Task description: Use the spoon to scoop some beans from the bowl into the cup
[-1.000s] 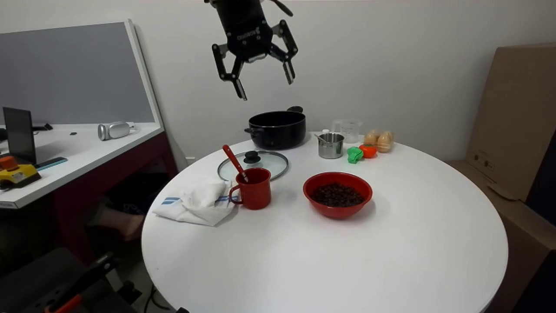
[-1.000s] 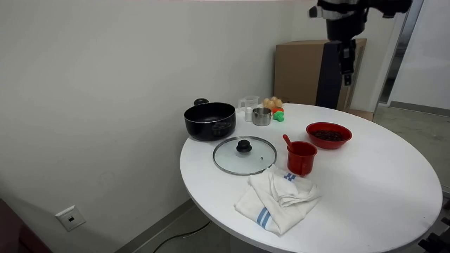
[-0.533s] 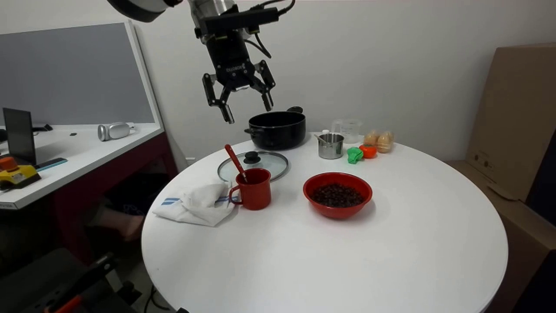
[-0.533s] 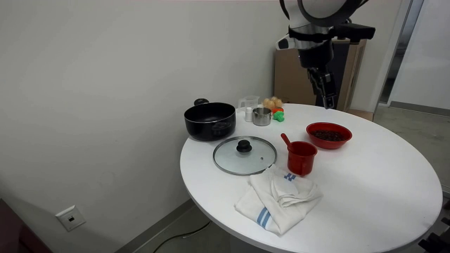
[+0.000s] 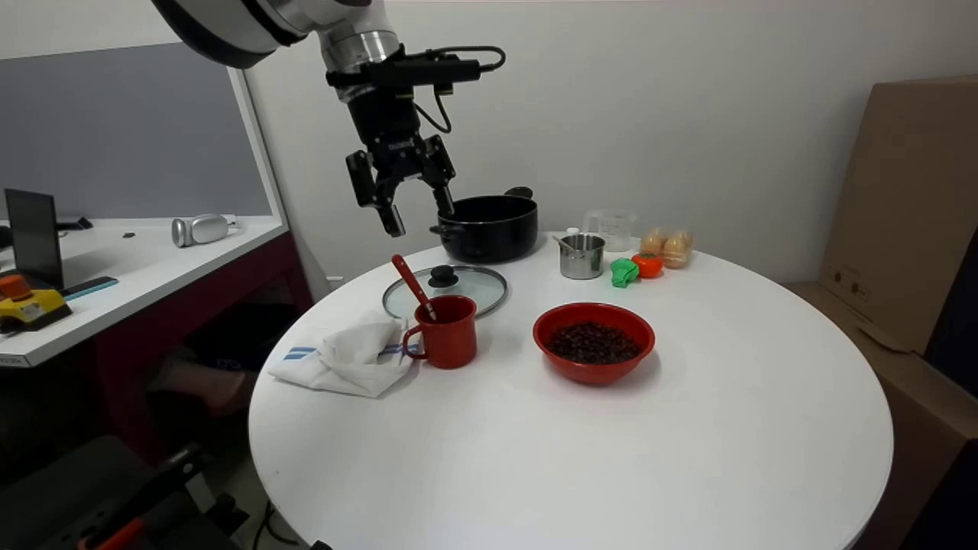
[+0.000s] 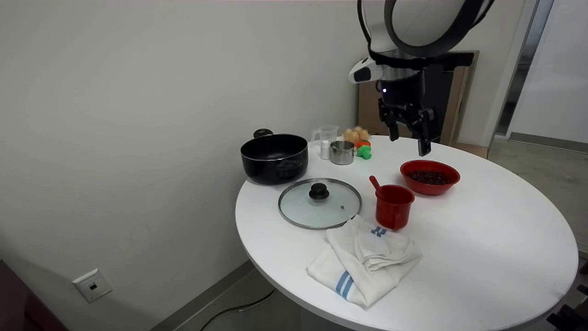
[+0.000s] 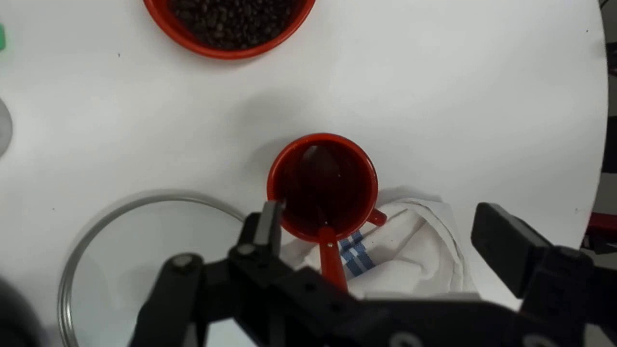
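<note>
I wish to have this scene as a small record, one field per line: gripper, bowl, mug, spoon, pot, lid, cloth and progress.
gripper: open, in the air, holding nothing
bowl: red, shallow, with a heap of dark beans
mug: red, upright; no beans can be made out inside
spoon: tilted in the mug, red handle out over the rim
pot: black, uncovered
lid: glass, lying on the white table
cloth: white, blue-striped, beside the mug
progress: spoon not yet grasped
</note>
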`<state>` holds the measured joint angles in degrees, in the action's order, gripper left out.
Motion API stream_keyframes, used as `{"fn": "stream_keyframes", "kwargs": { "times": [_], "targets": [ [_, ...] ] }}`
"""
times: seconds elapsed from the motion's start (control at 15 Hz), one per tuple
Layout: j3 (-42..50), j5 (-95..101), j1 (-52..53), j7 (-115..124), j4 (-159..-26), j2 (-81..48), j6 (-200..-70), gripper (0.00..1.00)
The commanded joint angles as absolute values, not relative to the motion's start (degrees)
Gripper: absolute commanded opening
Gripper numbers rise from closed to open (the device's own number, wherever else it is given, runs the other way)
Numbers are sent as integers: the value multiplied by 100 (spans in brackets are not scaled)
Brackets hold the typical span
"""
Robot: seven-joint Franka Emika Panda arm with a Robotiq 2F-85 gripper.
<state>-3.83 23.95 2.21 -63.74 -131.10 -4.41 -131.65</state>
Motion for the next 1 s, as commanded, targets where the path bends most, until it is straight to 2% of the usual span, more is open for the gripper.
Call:
{"fn": "stream_keyframes", "kwargs": {
  "times": [0.0,0.93],
  "targets": [
    [-488,2087,241,-7469,-13230,-564,-13545,100],
    [-655,2221,411,-7663,-12033,-2048,-13284,100]
  ]
}}
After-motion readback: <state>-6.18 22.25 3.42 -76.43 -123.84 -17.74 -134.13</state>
